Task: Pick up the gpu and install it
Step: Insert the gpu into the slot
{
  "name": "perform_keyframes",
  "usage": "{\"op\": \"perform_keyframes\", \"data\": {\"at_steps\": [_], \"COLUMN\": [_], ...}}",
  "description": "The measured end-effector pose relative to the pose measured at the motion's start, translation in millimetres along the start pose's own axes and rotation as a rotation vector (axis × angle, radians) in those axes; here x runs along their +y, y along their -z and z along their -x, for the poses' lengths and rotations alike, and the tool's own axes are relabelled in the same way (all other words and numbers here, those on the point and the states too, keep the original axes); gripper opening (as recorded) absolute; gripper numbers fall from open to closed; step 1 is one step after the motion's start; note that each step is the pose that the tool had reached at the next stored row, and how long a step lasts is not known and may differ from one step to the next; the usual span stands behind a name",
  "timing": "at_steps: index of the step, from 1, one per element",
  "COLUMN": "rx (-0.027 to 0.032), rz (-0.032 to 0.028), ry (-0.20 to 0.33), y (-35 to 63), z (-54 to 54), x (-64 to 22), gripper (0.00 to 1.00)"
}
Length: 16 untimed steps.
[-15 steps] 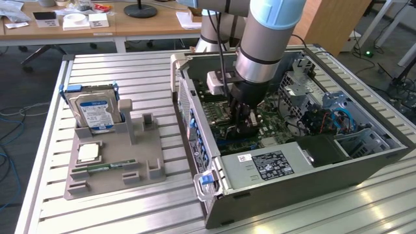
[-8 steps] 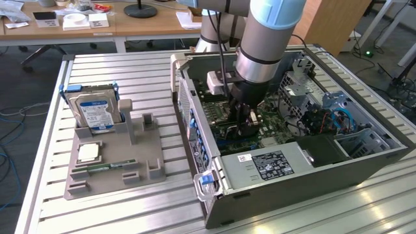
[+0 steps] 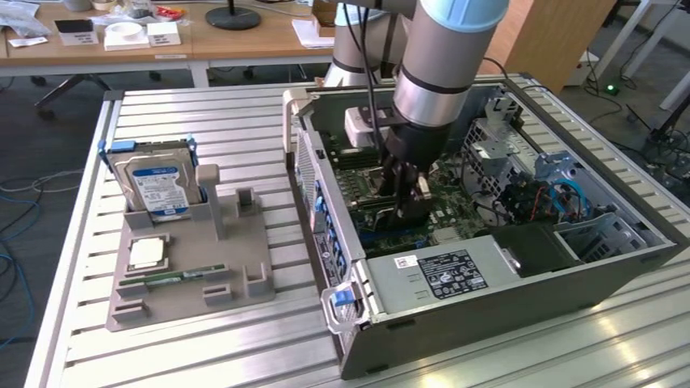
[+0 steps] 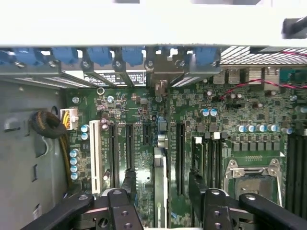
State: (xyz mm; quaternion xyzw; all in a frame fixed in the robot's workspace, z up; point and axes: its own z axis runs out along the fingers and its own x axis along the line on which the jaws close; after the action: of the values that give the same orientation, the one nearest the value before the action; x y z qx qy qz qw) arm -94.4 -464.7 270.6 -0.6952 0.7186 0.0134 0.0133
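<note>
My pincer point(image 4: 160, 189) hangs over the green motherboard point(image 4: 144, 120), fingers point(image 4: 128, 179) spread apart. Edge-on between them stands the gpu point(image 4: 159, 182), seated in a slot, touching neither finger. Beyond it runs a row of blue bracket clips point(image 4: 100, 55).

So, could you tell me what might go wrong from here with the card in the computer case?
1. The open gripper straddles the card closely; a skewed lift could catch and tilt it.
2. Whether the card sits fully down in the board cannot be seen; it may be loose.
</note>
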Motion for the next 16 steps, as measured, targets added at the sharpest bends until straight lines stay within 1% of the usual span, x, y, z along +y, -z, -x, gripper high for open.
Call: {"op": "perform_keyframes", "data": {"at_steps": [5,11,16], "rx": [0.0001,0.0000,0.0011], "rz": [-0.0002,-0.0011,-0.0013], "ry": [0.000,0.000,0.000], "y": [17.8,34.1,47.5], "z": [0.7,1.6,2.2], "x": [0.0,0.0,0.0], "gripper": [0.56,0.56,0.56]}}
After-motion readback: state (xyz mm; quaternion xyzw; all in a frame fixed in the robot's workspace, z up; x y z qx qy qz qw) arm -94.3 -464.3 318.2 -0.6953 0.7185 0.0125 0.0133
